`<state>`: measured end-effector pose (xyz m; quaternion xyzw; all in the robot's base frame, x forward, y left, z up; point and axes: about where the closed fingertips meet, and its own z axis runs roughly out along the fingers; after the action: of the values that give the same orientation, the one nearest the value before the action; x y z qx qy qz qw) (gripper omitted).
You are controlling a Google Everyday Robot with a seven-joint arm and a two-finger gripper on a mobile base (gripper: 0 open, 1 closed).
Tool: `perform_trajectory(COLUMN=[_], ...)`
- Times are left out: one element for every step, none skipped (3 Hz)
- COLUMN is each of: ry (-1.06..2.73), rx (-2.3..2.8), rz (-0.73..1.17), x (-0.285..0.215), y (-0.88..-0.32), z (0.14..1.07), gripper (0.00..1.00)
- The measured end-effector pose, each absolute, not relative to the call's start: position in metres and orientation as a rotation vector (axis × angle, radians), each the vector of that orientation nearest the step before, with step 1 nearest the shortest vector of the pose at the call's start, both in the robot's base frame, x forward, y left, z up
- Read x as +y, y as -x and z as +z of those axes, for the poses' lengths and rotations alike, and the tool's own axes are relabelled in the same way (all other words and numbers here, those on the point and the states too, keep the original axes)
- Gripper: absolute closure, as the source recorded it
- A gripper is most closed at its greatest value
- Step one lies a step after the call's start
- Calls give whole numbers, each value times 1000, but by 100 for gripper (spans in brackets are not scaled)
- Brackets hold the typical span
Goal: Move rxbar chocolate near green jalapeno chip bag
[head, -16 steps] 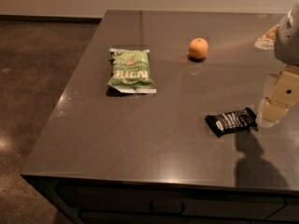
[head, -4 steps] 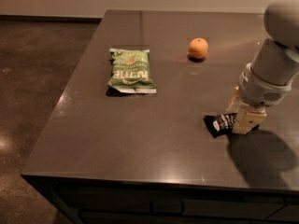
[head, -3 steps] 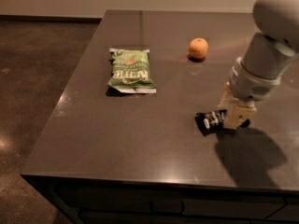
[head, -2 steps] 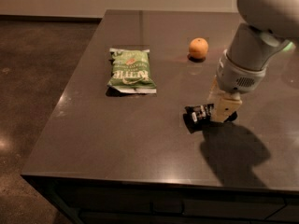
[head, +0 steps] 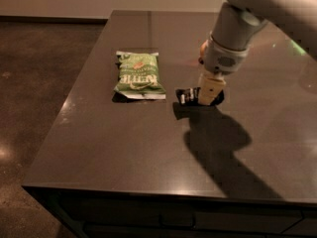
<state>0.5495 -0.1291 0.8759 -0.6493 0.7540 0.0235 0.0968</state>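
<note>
The rxbar chocolate [head: 187, 95], a small black bar with white lettering, hangs just above the dark table [head: 124, 148], with its shadow below it. My gripper [head: 208, 96] comes down from the upper right and is shut on the bar's right end. The green jalapeno chip bag [head: 139, 75] lies flat to the left of the bar, a short gap away.
An orange fruit [head: 203, 46] shows as a sliver behind my arm [head: 233, 33], further back on the table. The table's left edge drops to a brown floor [head: 39, 83] and its front edge to dark drawers. My arm's shadow falls on the table in front of the gripper.
My gripper has carried the black bar leftwards from the table's right side to a spot close beside the chip bag. The arm now hides most of the orange.
</note>
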Motion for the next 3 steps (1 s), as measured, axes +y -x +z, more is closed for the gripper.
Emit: perform_trajectory(ry=[1868, 1836, 1807], rx=[2227, 2219, 2201], rz=[64, 115, 178], x=[-109, -95, -84], y=[-585, -601, -604], z=[879, 873, 869], gripper=[100, 88, 64])
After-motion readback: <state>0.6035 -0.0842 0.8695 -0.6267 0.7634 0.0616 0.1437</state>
